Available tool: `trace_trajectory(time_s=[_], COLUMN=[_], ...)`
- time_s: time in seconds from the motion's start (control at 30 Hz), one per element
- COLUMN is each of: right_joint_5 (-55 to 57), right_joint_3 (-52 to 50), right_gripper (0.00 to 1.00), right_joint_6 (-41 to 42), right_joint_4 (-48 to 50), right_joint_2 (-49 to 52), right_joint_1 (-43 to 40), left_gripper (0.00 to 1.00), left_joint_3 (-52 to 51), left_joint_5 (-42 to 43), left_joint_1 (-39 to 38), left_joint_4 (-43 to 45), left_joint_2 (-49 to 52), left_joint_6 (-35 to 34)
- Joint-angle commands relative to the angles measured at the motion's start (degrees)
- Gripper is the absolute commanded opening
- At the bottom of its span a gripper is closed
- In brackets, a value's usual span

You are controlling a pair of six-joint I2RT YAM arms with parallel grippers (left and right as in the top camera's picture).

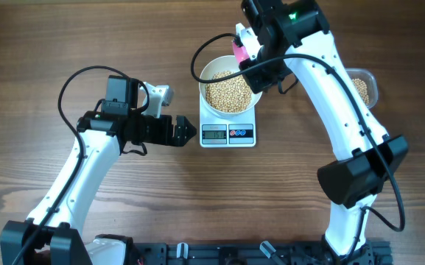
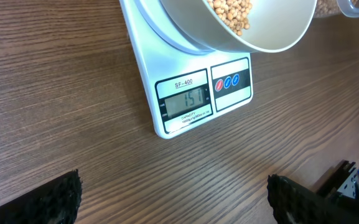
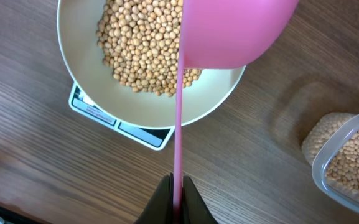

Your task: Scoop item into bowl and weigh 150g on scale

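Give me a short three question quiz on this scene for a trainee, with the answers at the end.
1. Which does the right gripper hold? A: a pink scoop. B: a metal fork. C: nothing.
2. True or false: the bowl of beans stands beside the scale, not on it.
3. Fill in: the left gripper has its jaws ____.
Key: 1 A. 2 False, the bowl stands on the scale. 3 Open.
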Motion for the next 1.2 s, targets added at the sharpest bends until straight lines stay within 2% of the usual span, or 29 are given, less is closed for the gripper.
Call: trace_trajectory(time_s=[0.0,0.33,0.67,1.17], right_joint_5=[1.03,1.01,2.97,3.15], right_joint_3=[0.35,0.35,0.17,0.15], right_gripper=[0.04,0.04,0.04,0.04], right_joint_6=[-1.90,-2.29,-1.03,-0.52], right_joint_4=[-0.79,-1.77,-1.95,-1.42], right_joint_2=[1.44,2.12,6.93,7.74], right_joint_1=[0.22,3.06,3.37,3.37], left_gripper=[1.00,1.00,1.00,1.00], left_joint_3=[1.09,1.09,1.09,1.09], left_joint_5=[-0.35,-0.35,-0.35,-0.35], left_joint_1=[-0.15,-0.15,-0.15,-0.15], left_joint_4=[0.17,0.17,0.17,0.17], left_joint_2=[0.22,0.22,0.22,0.22], left_joint_6=[1.16,1.16,1.16,1.16])
